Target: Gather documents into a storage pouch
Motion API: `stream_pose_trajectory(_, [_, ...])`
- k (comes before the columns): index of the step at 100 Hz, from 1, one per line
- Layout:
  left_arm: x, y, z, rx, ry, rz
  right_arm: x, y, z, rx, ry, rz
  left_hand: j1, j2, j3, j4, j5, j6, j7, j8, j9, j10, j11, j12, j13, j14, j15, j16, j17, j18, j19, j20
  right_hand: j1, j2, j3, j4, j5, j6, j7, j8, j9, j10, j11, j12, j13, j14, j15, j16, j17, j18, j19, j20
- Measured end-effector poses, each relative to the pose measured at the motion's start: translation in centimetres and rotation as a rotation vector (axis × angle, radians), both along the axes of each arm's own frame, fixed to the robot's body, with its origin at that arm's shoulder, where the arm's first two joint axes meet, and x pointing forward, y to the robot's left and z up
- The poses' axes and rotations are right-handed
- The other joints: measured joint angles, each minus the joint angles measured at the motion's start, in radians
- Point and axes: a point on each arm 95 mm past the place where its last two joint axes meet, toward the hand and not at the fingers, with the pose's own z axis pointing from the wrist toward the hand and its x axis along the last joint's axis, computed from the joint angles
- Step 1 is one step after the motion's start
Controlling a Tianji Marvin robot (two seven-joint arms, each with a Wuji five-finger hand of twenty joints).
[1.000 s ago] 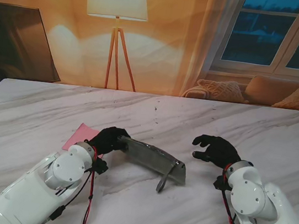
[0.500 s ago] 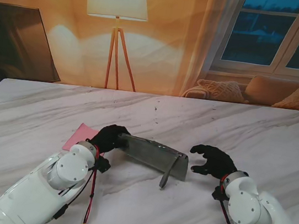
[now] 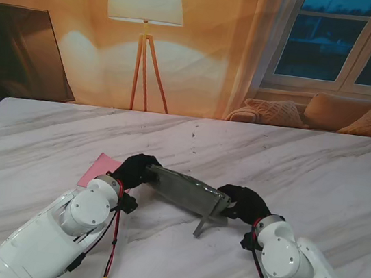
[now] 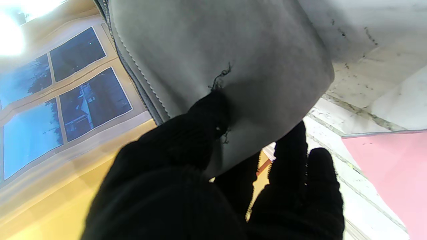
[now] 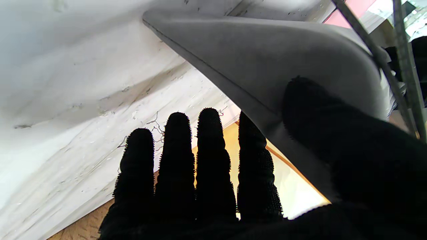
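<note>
Pouch — gripped by the robot's left hand only.

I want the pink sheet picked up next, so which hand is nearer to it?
Left. The left hand grips the grey pouch at its end right beside the pink sheet. The right hand is at the pouch's far end, a pouch-length away.

Pouch between left hand and right hand (paper left, on table).

A home living room. A floor lamp stands by the wall, and cushions lie beneath a window.
</note>
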Motion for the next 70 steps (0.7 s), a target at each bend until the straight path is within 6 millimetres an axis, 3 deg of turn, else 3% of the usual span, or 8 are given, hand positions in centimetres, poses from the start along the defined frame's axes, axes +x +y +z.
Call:
stream_pose_trajectory(37, [-0.06, 0.05, 0.01, -0.019, -0.019, 0.048, -0.57, -0.45, 0.51, -0.048, 0.005, 0.053, 0.0, 0.0, -0.002, 0.0, 0.0, 0.0, 0.0, 0.007, 0.001, 0.0, 0.015, -0.008, 0.0, 0.004, 0.012, 0.0, 0.001, 0.002, 0.0, 0.013, 0.007, 0.028, -0.015, -0.012, -0.039, 0.008, -0.015, -0.02, -0.046, -0.002, -0.044, -0.009, -0.033, 0.0, -0.034, -0.012, -0.026, -0.003, -0.032, -0.004])
stream_pose_trajectory(58, [-0.07, -0.03, 0.05, -0.022, -0.023, 0.05, -0.47, -0.62, 0.7, -0.046, -0.04, 0.059, 0.0, 0.0, -0.002, 0.0, 0.0, 0.0, 0.0, 0.007, 0.001, 0.0, 0.021, -0.008, 0.0, 0.005, 0.014, 0.0, 0.001, 0.004, 0.0, 0.023, -0.019, -0.001, -0.022, -0.017, -0.069, 0.015, -0.028, -0.028, -0.094, -0.009, -0.055, -0.021, -0.044, -0.012, -0.053, -0.022, -0.036, -0.014, -0.056, -0.008])
stream_pose_trajectory(64, [-0.09, -0.08, 0.02, -0.024, -0.022, 0.049, -0.31, -0.43, 0.57, -0.036, -0.08, 0.043, 0.0, 0.0, -0.002, 0.0, 0.0, 0.0, 0.0, 0.008, 0.001, 0.0, 0.028, -0.008, 0.0, 0.005, 0.015, 0.0, 0.002, 0.004, 0.001, 0.023, -0.019, -0.002, -0.022, -0.017, -0.064, -0.036, -0.025, -0.028, -0.064, -0.019, -0.028, -0.02, -0.04, -0.012, -0.046, -0.022, -0.021, -0.008, -0.056, -0.008])
stream_pose_trajectory(70, [-0.1, -0.1, 0.01, -0.028, -0.019, 0.049, -0.14, -0.25, 0.36, -0.026, -0.094, 0.031, 0.0, 0.0, -0.002, 0.0, 0.0, 0.0, 0.0, 0.008, 0.001, 0.0, 0.031, -0.008, 0.0, 0.005, 0.015, 0.0, 0.002, 0.005, 0.001, 0.023, -0.018, -0.014, -0.021, -0.018, -0.062, -0.112, -0.025, -0.028, 0.038, -0.023, -0.007, -0.005, 0.025, -0.009, 0.004, 0.001, 0.014, 0.048, -0.013, 0.025])
